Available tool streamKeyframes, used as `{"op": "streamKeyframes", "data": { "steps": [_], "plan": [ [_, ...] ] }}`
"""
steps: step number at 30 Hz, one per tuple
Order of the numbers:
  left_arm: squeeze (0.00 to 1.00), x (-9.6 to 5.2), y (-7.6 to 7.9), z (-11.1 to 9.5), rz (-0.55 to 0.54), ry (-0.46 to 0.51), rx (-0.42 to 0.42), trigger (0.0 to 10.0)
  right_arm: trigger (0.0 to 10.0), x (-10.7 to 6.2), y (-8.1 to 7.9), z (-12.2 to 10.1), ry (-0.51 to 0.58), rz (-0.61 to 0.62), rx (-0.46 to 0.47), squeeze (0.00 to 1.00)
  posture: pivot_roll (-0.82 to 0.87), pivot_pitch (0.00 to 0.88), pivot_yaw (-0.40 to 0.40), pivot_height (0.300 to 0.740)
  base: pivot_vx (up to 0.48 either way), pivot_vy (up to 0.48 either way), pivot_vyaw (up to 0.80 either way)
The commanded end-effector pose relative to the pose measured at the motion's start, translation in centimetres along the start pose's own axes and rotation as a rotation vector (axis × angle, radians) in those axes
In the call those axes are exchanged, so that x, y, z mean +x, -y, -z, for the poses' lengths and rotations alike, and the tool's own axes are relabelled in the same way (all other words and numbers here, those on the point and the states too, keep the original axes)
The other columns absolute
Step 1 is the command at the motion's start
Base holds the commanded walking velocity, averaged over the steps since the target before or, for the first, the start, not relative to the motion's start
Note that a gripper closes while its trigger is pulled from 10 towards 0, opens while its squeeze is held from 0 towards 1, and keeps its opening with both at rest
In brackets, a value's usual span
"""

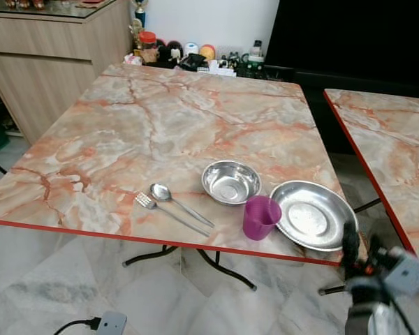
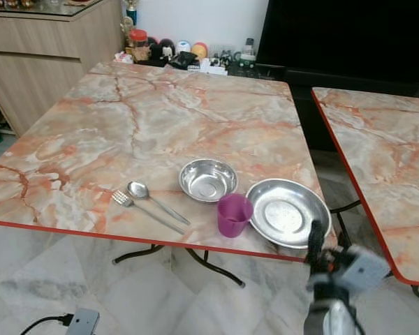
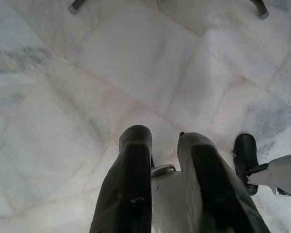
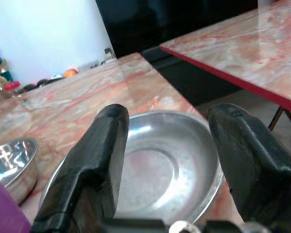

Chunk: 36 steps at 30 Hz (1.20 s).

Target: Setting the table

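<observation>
On the marble table [image 1: 146, 125], near its front right corner, lie a steel plate [image 1: 313, 215], a steel bowl [image 1: 230, 181] and a purple cup [image 1: 260, 217] between them at the edge. A spoon [image 1: 169, 198] and a fork [image 1: 160, 209] lie side by side left of the bowl. My right gripper [image 4: 167, 121] is open, low beside the table's corner and just short of the plate [image 4: 150, 165], with nothing between its fingers [image 1: 350, 243]. My left gripper [image 3: 165, 145] hangs idle over the floor, its fingers a narrow gap apart.
A second marble table [image 1: 391, 132] stands to the right across a narrow gap. Jars and toys [image 1: 188, 56] crowd a low shelf behind the far edge, beside a wooden cabinet [image 1: 49, 56]. My left wrist camera with its cable [image 1: 112, 322] shows above the tiled floor.
</observation>
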<state>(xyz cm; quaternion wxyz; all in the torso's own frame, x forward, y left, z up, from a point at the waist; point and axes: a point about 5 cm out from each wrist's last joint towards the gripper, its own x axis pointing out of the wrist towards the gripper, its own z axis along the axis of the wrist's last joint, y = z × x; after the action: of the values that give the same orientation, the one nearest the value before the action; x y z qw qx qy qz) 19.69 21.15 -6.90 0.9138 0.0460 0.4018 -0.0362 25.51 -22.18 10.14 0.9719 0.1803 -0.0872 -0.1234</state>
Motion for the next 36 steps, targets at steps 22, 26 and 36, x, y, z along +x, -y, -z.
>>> {"op": "streamKeyframes", "data": {
  "steps": [22,26,36],
  "plan": [
    [0.0,-0.3,-0.4,1.0,-0.031,-0.024,0.004,10.0,10.0,-0.2,-0.7,0.5,-0.059,-0.025,0.002,0.0,0.07,0.099,-0.092,0.74,0.0,-0.151,0.0],
    [0.0,-0.3,-0.4,0.9,-0.033,-0.013,-0.01,10.0,10.0,-0.3,-1.0,0.7,-0.066,-0.032,0.007,0.0,0.08,0.098,-0.091,0.74,0.0,0.0,0.0],
    [0.0,-0.4,-0.6,0.9,-0.037,-0.012,-0.012,10.0,10.0,-0.1,-1.2,0.7,-0.062,-0.037,0.019,0.0,0.08,0.097,-0.091,0.74,0.0,0.0,0.0]
  ]
}}
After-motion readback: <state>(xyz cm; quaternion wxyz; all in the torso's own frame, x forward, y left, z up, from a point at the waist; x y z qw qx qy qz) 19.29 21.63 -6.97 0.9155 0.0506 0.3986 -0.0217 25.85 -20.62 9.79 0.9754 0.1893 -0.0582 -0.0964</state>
